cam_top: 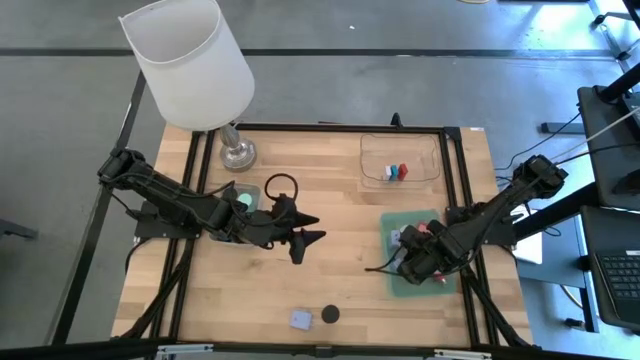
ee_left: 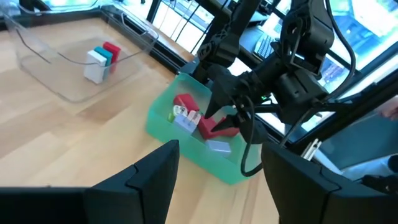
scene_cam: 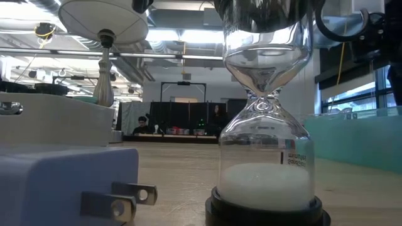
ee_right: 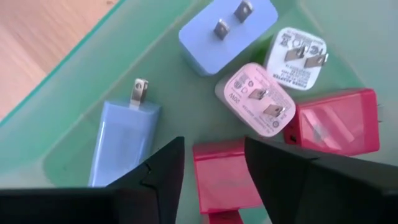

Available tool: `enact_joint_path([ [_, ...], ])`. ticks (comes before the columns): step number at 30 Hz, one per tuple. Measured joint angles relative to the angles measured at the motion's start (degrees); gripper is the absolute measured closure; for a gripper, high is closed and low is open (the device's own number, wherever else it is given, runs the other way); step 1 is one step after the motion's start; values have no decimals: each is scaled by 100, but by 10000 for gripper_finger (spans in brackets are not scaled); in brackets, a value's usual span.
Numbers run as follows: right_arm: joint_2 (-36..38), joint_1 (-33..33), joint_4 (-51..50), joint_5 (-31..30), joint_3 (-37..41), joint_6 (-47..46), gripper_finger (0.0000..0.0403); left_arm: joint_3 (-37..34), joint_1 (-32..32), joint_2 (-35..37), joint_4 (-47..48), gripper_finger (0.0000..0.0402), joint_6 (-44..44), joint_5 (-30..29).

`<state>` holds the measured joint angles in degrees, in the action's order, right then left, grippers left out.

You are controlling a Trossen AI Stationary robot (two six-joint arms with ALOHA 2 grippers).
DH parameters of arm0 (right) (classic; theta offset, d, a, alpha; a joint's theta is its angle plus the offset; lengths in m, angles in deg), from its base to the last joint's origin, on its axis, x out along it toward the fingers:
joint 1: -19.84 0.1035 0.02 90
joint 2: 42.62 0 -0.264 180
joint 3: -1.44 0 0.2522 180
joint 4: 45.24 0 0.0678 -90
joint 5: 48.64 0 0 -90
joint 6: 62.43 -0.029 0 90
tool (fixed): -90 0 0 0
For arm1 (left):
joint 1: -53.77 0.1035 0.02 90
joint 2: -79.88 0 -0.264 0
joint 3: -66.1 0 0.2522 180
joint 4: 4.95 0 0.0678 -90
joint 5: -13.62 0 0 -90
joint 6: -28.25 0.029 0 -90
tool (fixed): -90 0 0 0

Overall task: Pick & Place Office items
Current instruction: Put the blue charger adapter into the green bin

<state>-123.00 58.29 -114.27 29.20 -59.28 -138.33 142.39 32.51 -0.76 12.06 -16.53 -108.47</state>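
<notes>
My right gripper (ee_right: 214,177) points down into the green tray (ee_right: 74,93) at the table's right (cam_top: 395,285), fingers open on either side of a red plug block (ee_right: 221,177). Around it on the tray floor lie two lilac-blue blocks (ee_right: 127,140) (ee_right: 227,31), a pink one (ee_right: 258,99), a white one (ee_right: 295,53) and a second red one (ee_right: 333,121). My left gripper (cam_top: 305,240) hangs open over the table's middle with nothing between its fingers (ee_left: 149,180). My right gripper straddles the red block's near end (ee_right: 214,155) from above, fingers across it. A thin strip of tray shows between one finger (ee_right: 161,180) and the block. The other finger (ee_right: 280,177) overlaps the block's edge; whether it touches cannot be told. The block lies flat in the tray.
A clear tray (cam_top: 375,150) at the far right holds red, teal and white blocks (cam_top: 395,172). A greyish tray (cam_top: 240,195) and a white-shaded lamp (cam_top: 190,60) stand at the far left. A lilac block (cam_top: 301,320) and an hourglass (scene_cam: 264,125) sit by the near edge.
</notes>
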Motion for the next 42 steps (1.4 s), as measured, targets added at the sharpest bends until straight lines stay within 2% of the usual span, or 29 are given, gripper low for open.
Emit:
enact_joint_path([
  [11, 0, -2, -13, -102, -23, -2, 181, 0, -2, 0, 0, 176, -113, 11],
  [18, 2, -2, -33, -267, -370, 44, 147, 0, -2, 0, 0, 176, -75, 7],
  [24, 2, -95, -375, -529, -926, 509, 128, 0, -42, 0, -228, 176, 581, 49],
  [33, 2, -301, -703, -691, -1758, 1084, 121, 0, -814, 0, -1015, 176, 2214, 1007],
  [39, 2, -350, -693, -691, -1991, 1082, 120, 0, -1400, 0, -683, 176, 2731, 1083],
  [42, 3, -350, -694, -691, -2002, 1070, 120, 0, -1594, -40, -469, 176, 2603, 936],
])
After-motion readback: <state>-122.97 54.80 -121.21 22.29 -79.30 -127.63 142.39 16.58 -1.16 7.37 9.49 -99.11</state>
